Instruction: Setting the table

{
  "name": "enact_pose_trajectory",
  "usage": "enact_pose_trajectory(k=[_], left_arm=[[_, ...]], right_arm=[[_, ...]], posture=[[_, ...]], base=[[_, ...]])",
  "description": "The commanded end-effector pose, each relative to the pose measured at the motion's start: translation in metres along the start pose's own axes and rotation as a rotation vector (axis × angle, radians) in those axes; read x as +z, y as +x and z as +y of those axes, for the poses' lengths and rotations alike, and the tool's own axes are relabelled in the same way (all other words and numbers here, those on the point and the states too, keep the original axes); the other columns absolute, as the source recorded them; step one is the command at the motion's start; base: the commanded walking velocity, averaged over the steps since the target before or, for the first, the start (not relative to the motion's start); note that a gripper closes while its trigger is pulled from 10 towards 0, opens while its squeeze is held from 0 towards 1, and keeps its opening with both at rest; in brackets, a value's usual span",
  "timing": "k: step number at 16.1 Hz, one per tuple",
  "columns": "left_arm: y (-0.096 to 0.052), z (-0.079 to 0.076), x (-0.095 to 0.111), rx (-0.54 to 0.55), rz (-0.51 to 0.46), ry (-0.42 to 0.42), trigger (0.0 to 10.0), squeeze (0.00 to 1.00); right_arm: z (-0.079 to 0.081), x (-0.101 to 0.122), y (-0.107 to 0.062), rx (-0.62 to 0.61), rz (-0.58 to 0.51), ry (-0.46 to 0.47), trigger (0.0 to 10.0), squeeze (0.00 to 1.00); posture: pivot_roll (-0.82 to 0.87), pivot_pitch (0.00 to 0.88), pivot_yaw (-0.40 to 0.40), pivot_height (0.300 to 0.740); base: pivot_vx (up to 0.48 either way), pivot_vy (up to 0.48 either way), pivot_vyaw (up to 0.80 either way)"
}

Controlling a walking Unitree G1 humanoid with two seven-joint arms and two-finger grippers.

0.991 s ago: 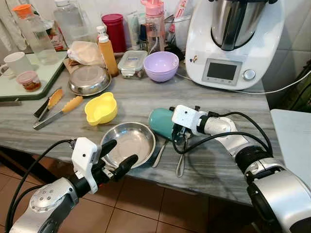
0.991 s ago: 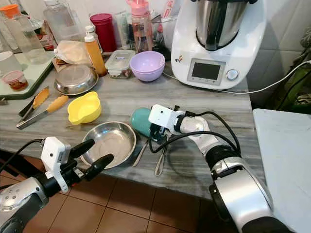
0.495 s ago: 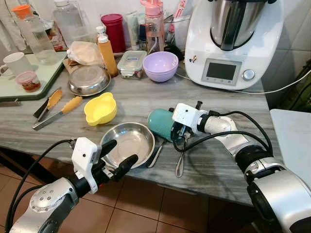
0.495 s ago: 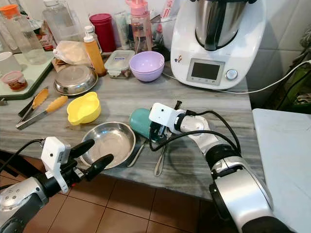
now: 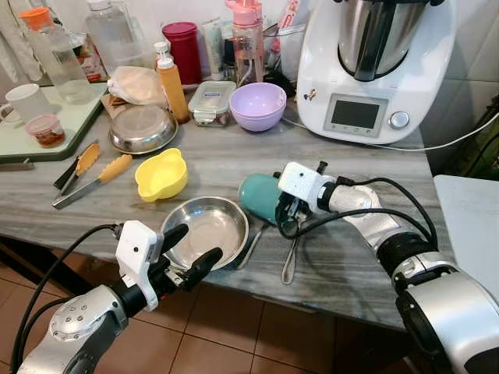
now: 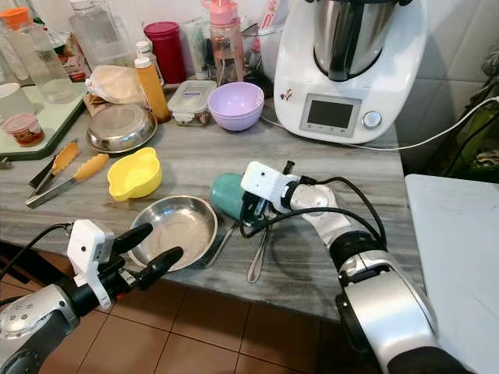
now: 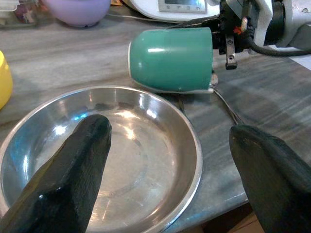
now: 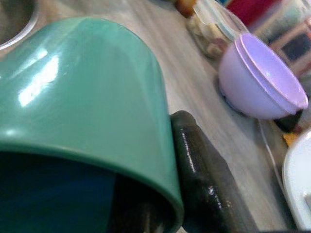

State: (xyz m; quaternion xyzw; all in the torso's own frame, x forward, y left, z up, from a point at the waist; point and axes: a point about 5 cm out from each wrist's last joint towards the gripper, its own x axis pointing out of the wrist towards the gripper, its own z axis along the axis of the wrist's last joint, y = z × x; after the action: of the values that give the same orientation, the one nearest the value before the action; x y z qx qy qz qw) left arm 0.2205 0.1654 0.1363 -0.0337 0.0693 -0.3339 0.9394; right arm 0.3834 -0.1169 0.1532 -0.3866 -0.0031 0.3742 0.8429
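Note:
A teal cup [image 5: 259,196] lies on its side on the grey marble counter, its mouth facing right. My right gripper [image 5: 287,210] is shut on the cup's rim [image 8: 160,160], with one black finger [image 8: 204,179] pressed on the outside. Just left of the cup a shallow steel plate [image 5: 210,222] sits at the counter's front edge. My left gripper [image 5: 197,243] hangs open in front of that plate [image 7: 146,160], fingers spread wide and holding nothing. A spoon [image 5: 288,261] and a second utensil [image 5: 251,245] lie under and beside the right gripper.
A yellow bowl [image 5: 162,174] and tongs [image 5: 90,179] lie left of the plate. Behind them are a lidded steel dish [image 5: 143,128], a lilac bowl [image 5: 259,105], bottles and a big white kitchen machine [image 5: 374,66]. A green tray [image 5: 23,140] with a mug is far left.
My right gripper and the teal cup have shifted very slightly to the right. The small utensil by the plate slid a little toward the plate. The left arm holds still.

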Motion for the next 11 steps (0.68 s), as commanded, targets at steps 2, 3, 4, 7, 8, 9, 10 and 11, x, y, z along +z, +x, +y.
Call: enact_pose_trajectory(k=[2,3,4,7,8,9,10,11], left_arm=[[0.003,0.000,0.004,0.007,-0.018,0.020,10.0,0.00],[0.005,-0.001,0.007,0.004,-0.027,0.022,10.0,0.00],[0.007,-0.001,0.008,0.003,-0.035,0.028,10.0,0.00],[0.015,-0.004,0.011,0.004,-0.061,0.037,10.0,0.00],[0.021,-0.009,0.010,-0.005,-0.069,0.030,10.0,0.00],[0.024,-0.012,0.010,-0.006,-0.076,0.031,10.0,0.00],[0.026,-0.012,0.010,-0.001,-0.081,0.032,10.0,0.00],[0.029,-0.011,0.012,0.015,-0.095,0.055,10.0,0.00]], right_arm=[[-0.024,0.005,-0.001,-0.084,0.012,0.205,0.0,0.00],[-0.032,0.009,-0.001,-0.112,-0.004,0.268,0.0,0.00],[-0.038,0.014,-0.001,-0.128,-0.026,0.324,0.0,0.00],[-0.049,0.027,0.002,-0.159,-0.092,0.502,0.0,0.00],[-0.048,0.031,0.004,-0.154,-0.115,0.538,0.0,0.00],[-0.047,0.032,0.005,-0.145,-0.120,0.582,0.0,0.00],[-0.047,0.033,0.006,-0.144,-0.124,0.613,0.0,0.00],[-0.048,0.034,0.007,-0.143,-0.123,0.725,0.0,0.00]], posture=[[-0.08,0.084,0.077,0.740],[-0.09,0.081,0.075,0.740],[-0.09,0.078,0.073,0.740],[-0.11,0.071,0.068,0.740],[-0.12,0.067,0.066,0.740],[-0.12,0.065,0.062,0.740],[-0.12,0.064,0.060,0.740],[-0.12,0.063,0.058,0.740]], base=[[0.000,0.000,0.00],[0.000,0.000,0.00],[0.000,0.000,0.00],[0.000,0.000,0.00],[0.000,0.000,0.00],[0.000,0.000,0.00],[0.000,0.000,0.00],[0.000,0.000,0.00]])
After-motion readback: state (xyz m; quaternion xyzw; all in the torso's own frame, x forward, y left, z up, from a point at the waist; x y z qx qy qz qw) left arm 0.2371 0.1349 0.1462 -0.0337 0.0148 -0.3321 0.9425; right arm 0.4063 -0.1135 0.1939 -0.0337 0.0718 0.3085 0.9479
